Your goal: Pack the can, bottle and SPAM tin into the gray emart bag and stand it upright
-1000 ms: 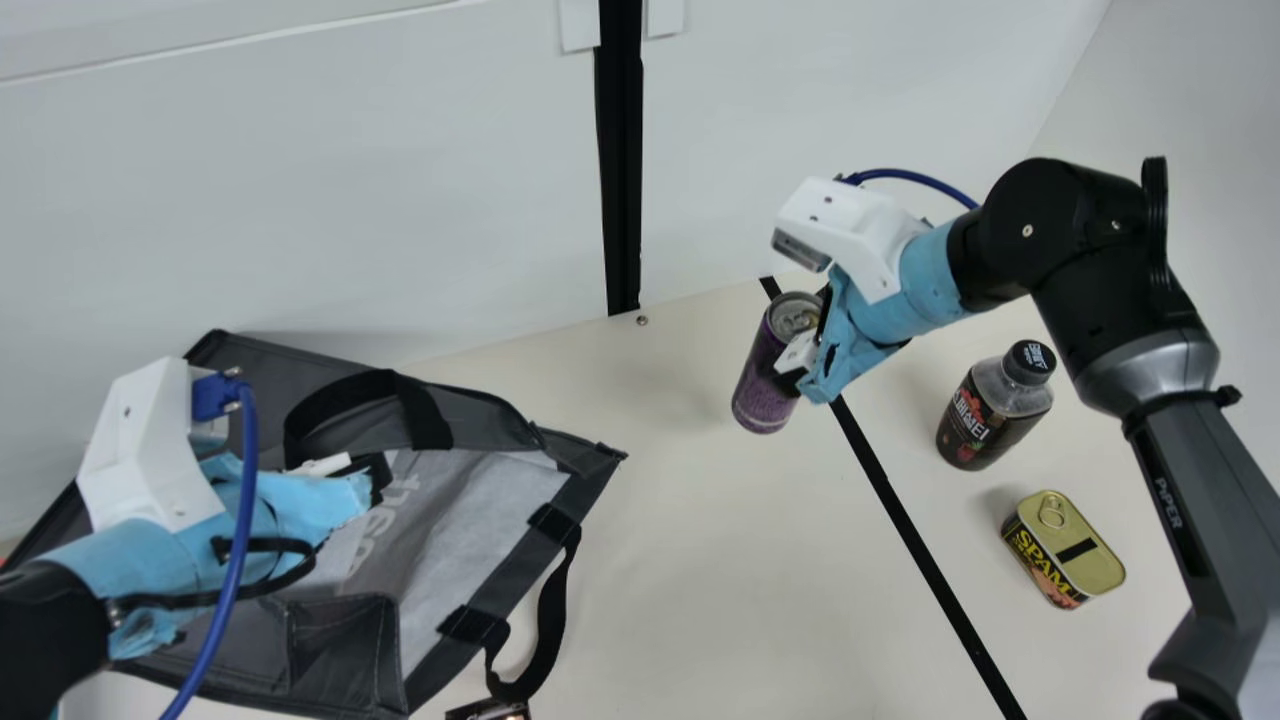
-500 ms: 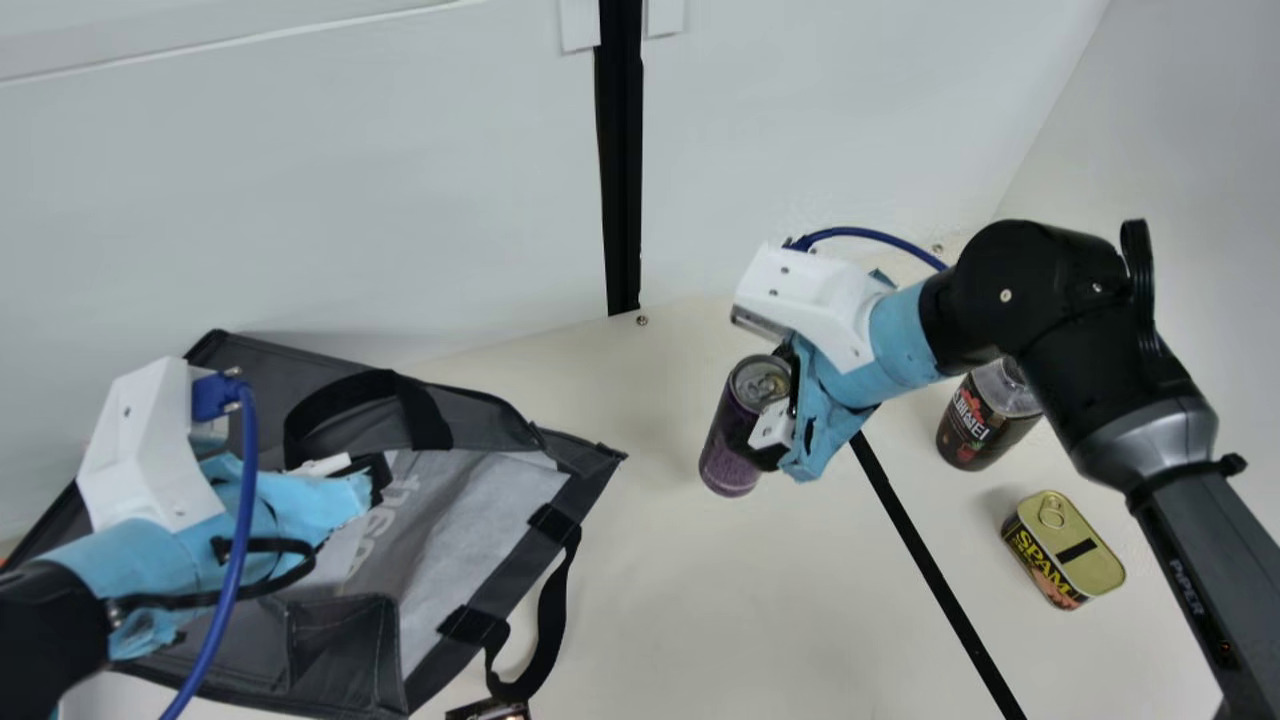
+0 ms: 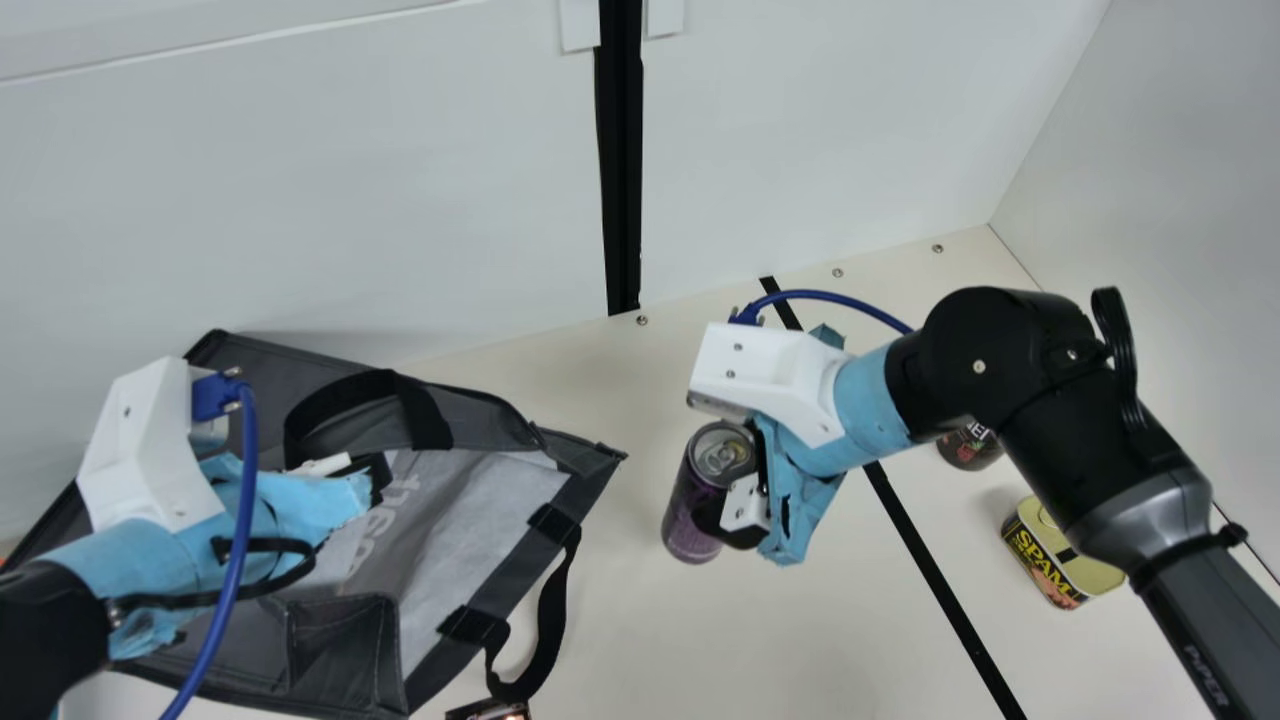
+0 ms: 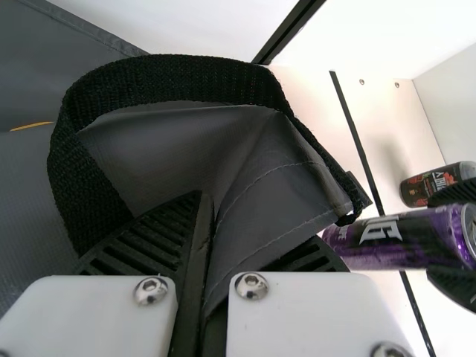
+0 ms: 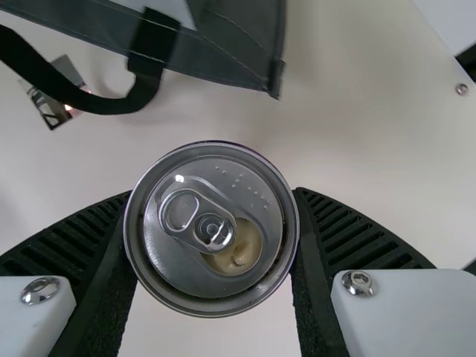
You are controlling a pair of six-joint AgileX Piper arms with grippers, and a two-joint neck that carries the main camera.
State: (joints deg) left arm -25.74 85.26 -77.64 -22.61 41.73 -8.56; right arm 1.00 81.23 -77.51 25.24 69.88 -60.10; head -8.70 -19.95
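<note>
Near the middle of the table (image 3: 620,610), the right gripper (image 3: 722,510) is clamped on the purple can (image 3: 688,505), its ribbed fingers (image 5: 349,230) parted by the can's width and pressing on opposite sides; the right wrist view looks onto the lid (image 5: 175,256) with its pull tab, and something pale shows in the mouth, too little of it to name. Whether the can's base touches the table I cannot tell. Over on the left, the left gripper (image 3: 380,475) is closed on a fold of the gray emart bag (image 3: 480,520), with the cloth pinched between its two fingers and a black handle loop (image 3: 340,395) beside them. The bag lies slumped on its side, to the left of the can and apart from it. The bottle (image 3: 968,450) and the SPAM tin (image 3: 1045,565) are on the table to the right of the right gripper, well apart from its fingers. In the main view the right arm covers most of the bottle and a corner of the tin, the left arm hides part of the bag, and a small dark printed item (image 3: 490,710) is cut off at the bottom edge, too little shown there to name
</note>
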